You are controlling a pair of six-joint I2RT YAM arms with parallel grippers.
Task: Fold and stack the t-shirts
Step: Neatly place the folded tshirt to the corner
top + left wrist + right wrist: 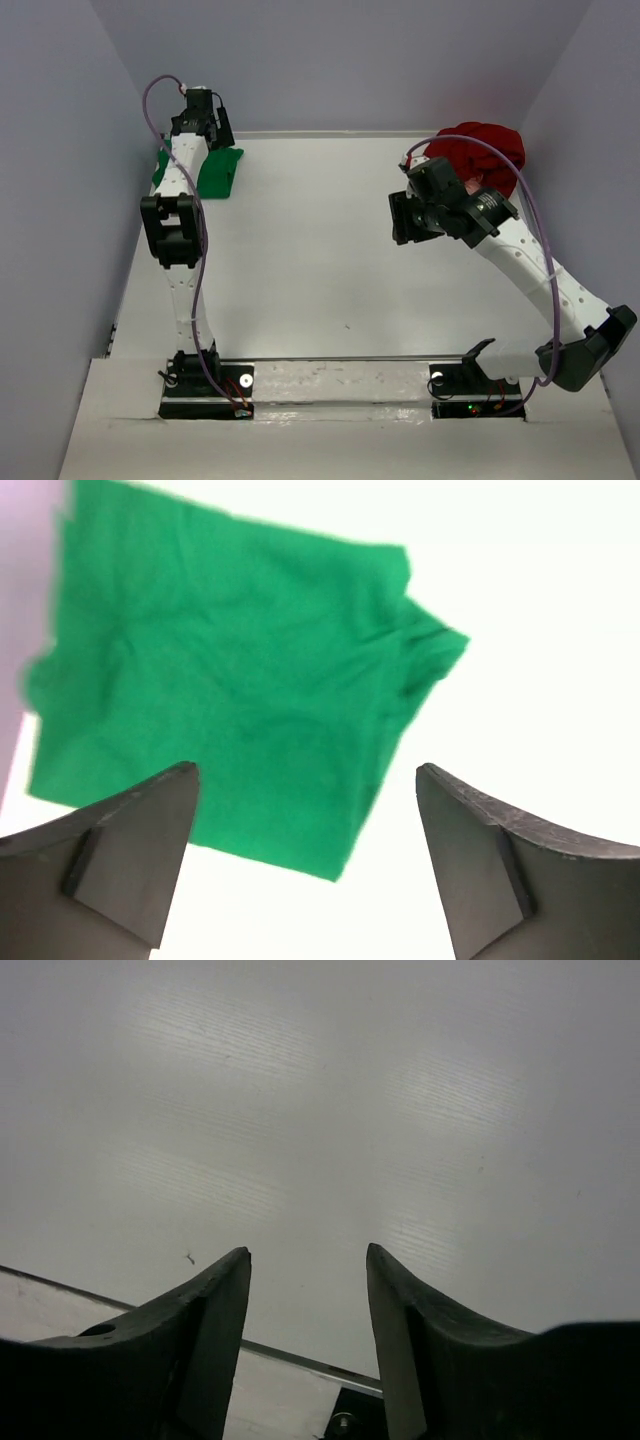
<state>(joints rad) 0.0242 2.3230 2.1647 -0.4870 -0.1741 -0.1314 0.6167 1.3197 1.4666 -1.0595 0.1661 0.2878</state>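
Note:
The bright green t-shirt (218, 172) (230, 690) lies folded into a rough square at the table's far left corner. My left gripper (205, 128) (305, 770) hovers over its near edge, jaws wide open with nothing between them. The dark red t-shirt (482, 150) sits crumpled in a heap at the far right. My right gripper (408, 218) (308, 1252) hangs just left of that heap, open and empty. In the right wrist view it faces bare table; the red shirt does not show there.
The white table (320, 260) (320, 1110) has purple-grey walls (60, 200) close on both sides and behind. A metal rail (340, 360) (300, 1358) runs along the near edge by the arm bases.

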